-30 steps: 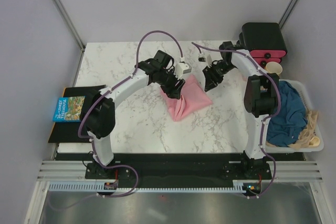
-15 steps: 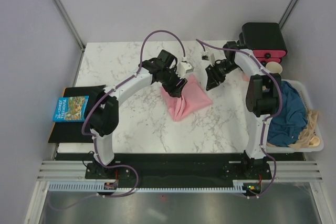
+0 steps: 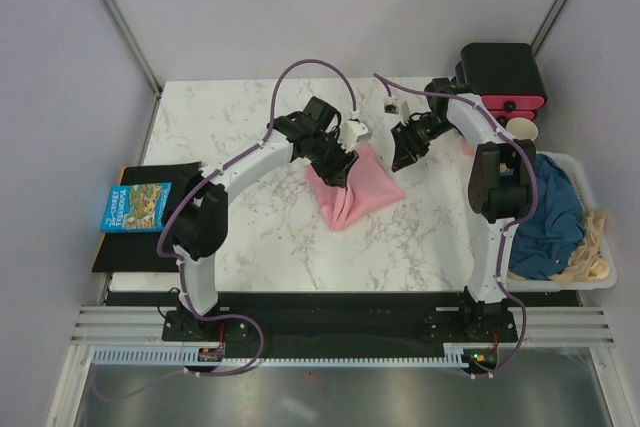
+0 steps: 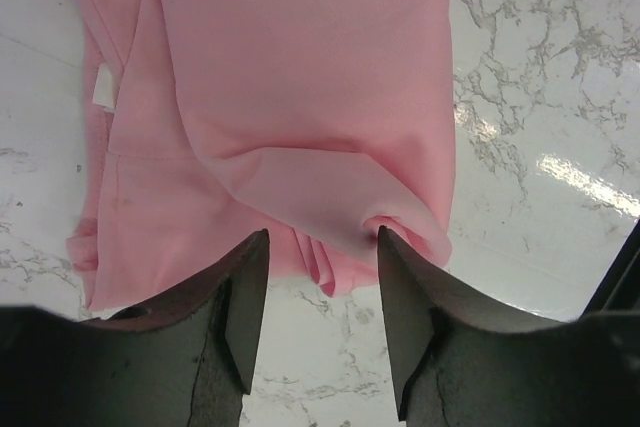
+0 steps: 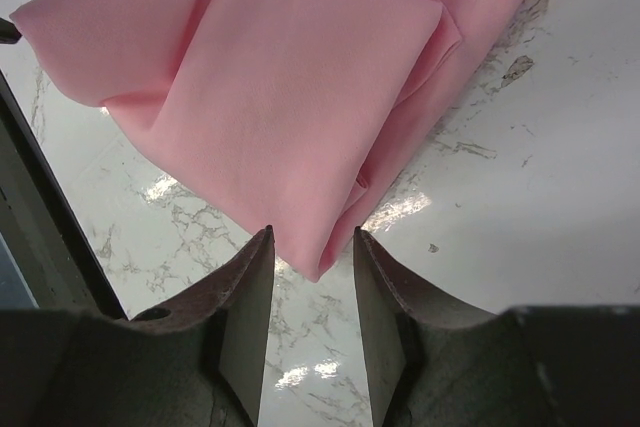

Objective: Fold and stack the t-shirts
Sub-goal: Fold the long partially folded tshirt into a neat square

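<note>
The left pincer (image 4: 320, 252) stands half open over an edge of the pink t-shirt (image 4: 300, 77). A rolled fold lies between its fingers, but nothing is clamped. The right pincer (image 5: 312, 247) is likewise parted, with a pointed corner of the shirt below it. The shirt lies folded in smooth layers at the middle of the overhead view, on the marble table (image 3: 250, 237). The dark blue t-shirt (image 3: 550, 212) lies crumpled in the white basket (image 3: 565, 284) at the right.

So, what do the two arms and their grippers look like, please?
The left arm and right arm have white links and bulky black joints; a purple cable loops along each. The left gripper and right gripper each have two dark, flat fingers that narrow towards the tips. I see no markings.
</note>
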Controlling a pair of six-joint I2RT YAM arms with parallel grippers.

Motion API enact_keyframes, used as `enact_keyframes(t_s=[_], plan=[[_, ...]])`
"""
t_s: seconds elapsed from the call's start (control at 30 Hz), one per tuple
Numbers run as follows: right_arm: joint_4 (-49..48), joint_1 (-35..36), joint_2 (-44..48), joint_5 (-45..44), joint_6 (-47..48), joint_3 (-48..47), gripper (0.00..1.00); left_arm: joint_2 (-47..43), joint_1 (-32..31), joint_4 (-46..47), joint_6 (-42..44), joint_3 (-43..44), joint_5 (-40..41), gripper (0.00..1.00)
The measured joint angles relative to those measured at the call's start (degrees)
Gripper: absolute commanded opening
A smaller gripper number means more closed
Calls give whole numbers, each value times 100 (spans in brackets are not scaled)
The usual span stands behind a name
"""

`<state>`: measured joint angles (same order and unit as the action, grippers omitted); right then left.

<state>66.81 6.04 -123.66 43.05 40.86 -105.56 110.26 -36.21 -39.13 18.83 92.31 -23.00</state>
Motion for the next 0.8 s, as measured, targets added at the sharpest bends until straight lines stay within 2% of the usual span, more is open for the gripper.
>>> enact_keyframes(t_s=[0.13,0.23,0.27,0.3,0.8], plan=[[-48,0,2,0,-61,0,44,177,-4,0,-26,66,39,48],[-59,0,2,-2,-81,0,43,313,-4,-2,-52,81,50,22],[-68,0,2,-4,-85,0,43,352,-4,-7,-68,83,57,7],[-79,0,2,-4,-87,0,42,367,-7,-7,-85,83,66,2],[-214,11,9,-2,-125,186,41,83,-17,7,-92,-63,796,3]])
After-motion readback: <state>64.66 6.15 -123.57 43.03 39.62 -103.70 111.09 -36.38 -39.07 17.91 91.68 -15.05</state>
